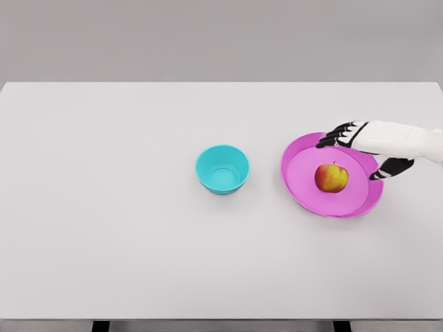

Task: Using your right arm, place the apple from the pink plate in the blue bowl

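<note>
A red and yellow apple [331,178] sits upright in the middle of the pink plate [299,187] on the right half of the white table. The blue bowl [222,169] stands to the plate's left, with nothing in it. My right hand [349,153] reaches in from the right edge and hovers over the plate's far right rim, just behind and to the right of the apple. Its dark fingers [338,135] are spread, the thumb [389,168] held apart from them, and they do not touch the apple. The left arm does not show.
The white table [104,207] reaches across the whole view. Its front edge runs along the bottom of the picture, and a grey wall stands behind it.
</note>
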`<move>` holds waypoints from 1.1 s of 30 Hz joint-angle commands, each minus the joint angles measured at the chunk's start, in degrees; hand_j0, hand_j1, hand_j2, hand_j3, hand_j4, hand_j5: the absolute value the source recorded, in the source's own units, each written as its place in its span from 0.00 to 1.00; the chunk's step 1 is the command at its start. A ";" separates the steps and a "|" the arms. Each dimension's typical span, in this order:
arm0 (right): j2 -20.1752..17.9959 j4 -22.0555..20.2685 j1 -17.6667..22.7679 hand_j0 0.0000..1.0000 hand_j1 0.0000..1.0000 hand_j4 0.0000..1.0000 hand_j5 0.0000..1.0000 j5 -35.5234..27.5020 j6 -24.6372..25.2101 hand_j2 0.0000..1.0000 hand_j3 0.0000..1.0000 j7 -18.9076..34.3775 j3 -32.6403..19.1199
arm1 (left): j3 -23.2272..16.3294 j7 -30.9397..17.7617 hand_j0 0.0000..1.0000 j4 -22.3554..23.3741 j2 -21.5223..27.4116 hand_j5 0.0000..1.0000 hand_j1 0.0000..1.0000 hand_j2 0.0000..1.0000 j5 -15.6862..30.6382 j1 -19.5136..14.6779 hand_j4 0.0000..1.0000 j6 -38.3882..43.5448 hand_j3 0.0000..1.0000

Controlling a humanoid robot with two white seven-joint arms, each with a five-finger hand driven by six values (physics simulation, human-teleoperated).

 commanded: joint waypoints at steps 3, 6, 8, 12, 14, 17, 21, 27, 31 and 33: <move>2.97 3.40 -2.20 1.00 1.00 1.00 1.00 -0.32 0.12 1.00 1.00 0.28 5.53 | 0.00 -0.02 1.00 0.00 0.00 1.00 1.00 1.00 0.02 0.00 1.00 0.00 1.00; 3.14 4.63 -2.64 1.00 1.00 1.00 1.00 -0.32 0.12 1.00 1.00 0.28 7.73 | 0.00 -0.02 1.00 0.00 0.00 1.00 1.00 1.00 0.02 0.00 1.00 0.00 1.00; 3.23 5.25 -2.64 1.00 1.00 1.00 1.00 -0.32 0.12 1.00 1.00 0.28 8.52 | 0.00 -0.02 1.00 0.00 0.00 1.00 1.00 1.00 0.02 0.00 1.00 0.00 1.00; 4.02 6.30 -3.43 1.00 1.00 1.00 1.00 -0.23 0.12 1.00 1.00 0.28 9.14 | 0.00 -0.02 1.00 0.00 0.00 1.00 1.00 1.00 0.02 0.00 1.00 0.00 1.00; 4.11 6.56 -3.43 1.00 1.00 1.00 1.00 -0.23 0.12 1.00 1.00 0.28 9.14 | 0.00 -0.02 1.00 0.00 0.00 1.00 1.00 1.00 0.02 0.00 1.00 0.00 1.00; 4.73 8.32 -3.61 1.00 1.00 1.00 1.00 -0.23 0.12 1.00 1.00 0.28 9.40 | 0.00 -0.02 1.00 0.00 0.00 1.00 1.00 1.00 0.02 0.00 1.00 0.00 1.00; 5.08 8.41 -3.78 1.00 1.00 1.00 1.00 -0.23 0.12 1.00 1.00 0.28 10.37 | 0.00 0.06 1.00 0.00 0.00 1.00 1.00 1.00 0.02 0.00 1.00 0.00 1.00; 5.08 8.32 -3.78 0.68 0.68 0.68 0.68 -0.23 0.12 0.68 0.68 0.28 11.07 | 0.00 -0.02 1.00 0.00 0.00 1.00 1.00 1.00 0.02 0.00 1.00 0.00 1.00; 5.08 8.23 -3.78 0.57 0.57 0.57 0.57 -0.23 0.12 0.57 0.57 0.28 11.07 | 0.00 -0.02 1.00 0.00 0.00 1.00 1.00 1.00 0.02 0.00 1.00 0.00 1.00; 5.08 8.23 -3.78 0.55 0.55 0.55 0.55 -0.23 0.12 0.55 0.55 0.28 11.07 | 0.00 -0.02 1.00 0.00 0.00 1.00 1.00 1.00 0.02 0.00 1.00 0.00 1.00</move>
